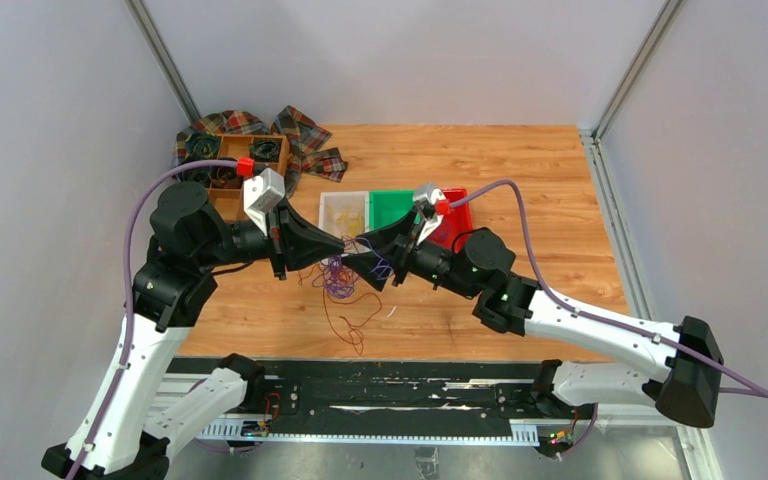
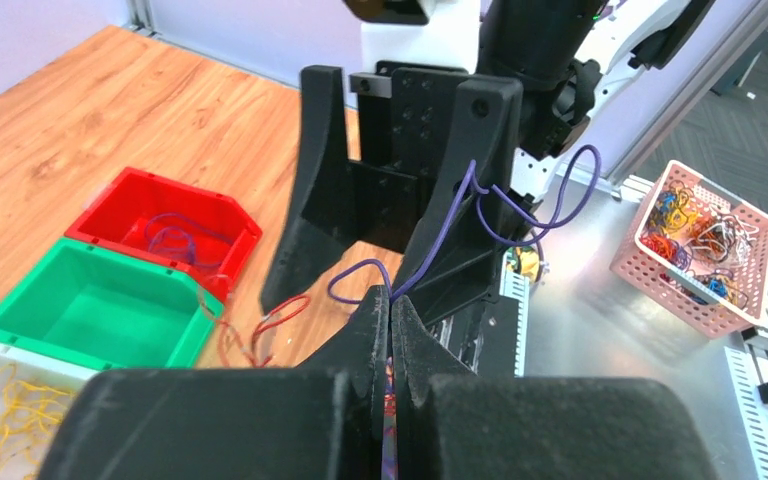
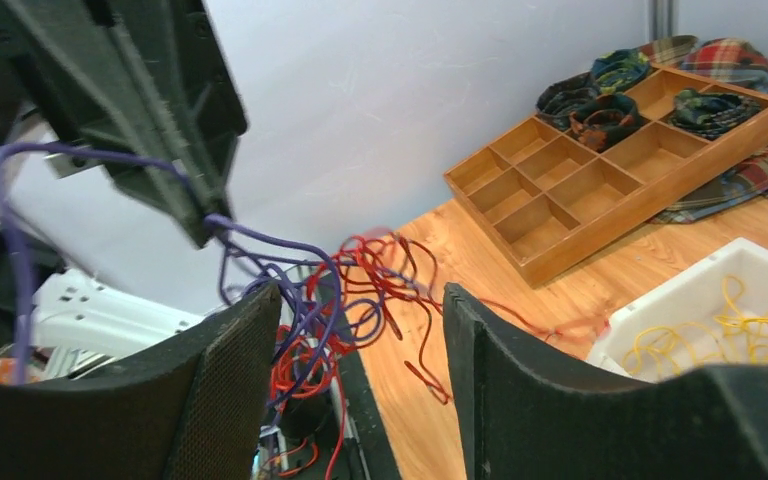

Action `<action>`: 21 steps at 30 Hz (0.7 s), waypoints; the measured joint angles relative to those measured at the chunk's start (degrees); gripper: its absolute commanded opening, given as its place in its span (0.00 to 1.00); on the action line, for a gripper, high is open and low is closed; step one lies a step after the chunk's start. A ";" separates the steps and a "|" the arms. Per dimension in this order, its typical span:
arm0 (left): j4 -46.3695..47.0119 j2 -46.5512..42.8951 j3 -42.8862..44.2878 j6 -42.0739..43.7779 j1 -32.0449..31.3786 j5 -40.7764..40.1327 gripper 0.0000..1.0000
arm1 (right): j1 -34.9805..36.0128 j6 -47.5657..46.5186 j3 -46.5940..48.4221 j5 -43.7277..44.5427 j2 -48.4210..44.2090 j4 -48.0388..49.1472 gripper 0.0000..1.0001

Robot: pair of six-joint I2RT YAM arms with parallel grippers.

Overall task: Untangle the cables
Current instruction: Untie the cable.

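The cables (image 1: 341, 281) are a loose clump of purple and dark red wires hanging between my two grippers above the table, with red strands trailing toward the near edge. My left gripper (image 1: 340, 247) is shut on a purple wire (image 2: 438, 245), which runs up from its tips (image 2: 390, 302) and loops over one finger of the right gripper (image 2: 465, 190). My right gripper (image 3: 355, 315) is open. The purple and red tangle (image 3: 310, 290) hangs in front of its left finger (image 3: 225, 370), untouched by the pads. The left gripper (image 3: 160, 110) shows above it in the right wrist view.
Behind the grippers stand a white bin (image 1: 332, 205) with yellow wires, a green bin (image 1: 392, 205) and a red bin (image 1: 457, 222) holding a purple wire. A wooden divided tray (image 1: 222, 200) on plaid cloth is at back left. A pink basket (image 2: 700, 245) sits off the table.
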 measured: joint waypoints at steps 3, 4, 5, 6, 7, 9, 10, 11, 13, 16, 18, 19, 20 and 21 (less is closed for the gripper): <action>0.20 0.11 0.09 -0.72 0.00 0.37 0.00 | 0.70 -1.33 1.11 2.34 2.25 0.04 0.71; 0.26 0.17 0.17 -0.90 0.00 0.39 0.01 | 1.09 -1.95 1.38 3.39 2.99 0.20 0.71; 0.26 0.24 0.35 -0.98 0.00 0.42 0.01 | 1.64 -2.47 1.49 4.39 3.63 0.50 0.71; 0.31 0.35 0.59 -1.14 0.00 0.48 0.00 | 2.54 -3.43 1.53 5.79 4.26 1.11 0.72; 0.35 0.48 0.81 -1.20 0.00 0.55 0.00 | 3.37 -4.24 1.55 7.17 4.76 1.51 0.71; 0.35 0.72 1.31 -1.36 0.00 0.59 0.01 | 4.98 -5.79 1.57 9.99 5.62 2.45 0.72; 0.39 0.85 1.57 -1.40 0.00 0.61 0.01 | 5.49 -6.45 1.57 11.02 6.01 3.08 0.71; 0.42 1.14 1.90 -1.57 0.00 0.68 0.01 | 5.95 -7.10 1.57 12.24 6.51 3.78 0.71; 1.07 1.75 2.49 -2.01 0.00 0.81 0.01 | 6.62 -8.46 1.68 14.91 7.61 4.92 0.69; 1.77 2.67 3.48 -3.13 0.00 1.40 0.01 | 6.93 -9.97 1.73 19.02 9.44 6.19 0.67; 2.03 3.48 4.39 -3.65 0.00 1.92 0.01 | 6.93 -10.86 1.68 21.18 10.51 6.45 0.64; 2.05 3.98 5.07 -3.98 0.00 2.08 0.00 | 6.93 -11.08 1.40 22.36 11.04 6.84 0.62; 2.03 4.31 5.70 -4.11 0.00 2.12 0.00 | 6.93 -11.23 0.92 23.04 11.28 7.19 0.60; 1.79 4.74 6.73 -4.20 0.00 2.27 0.01 | 6.93 -11.32 0.24 23.74 11.39 7.56 0.58</action>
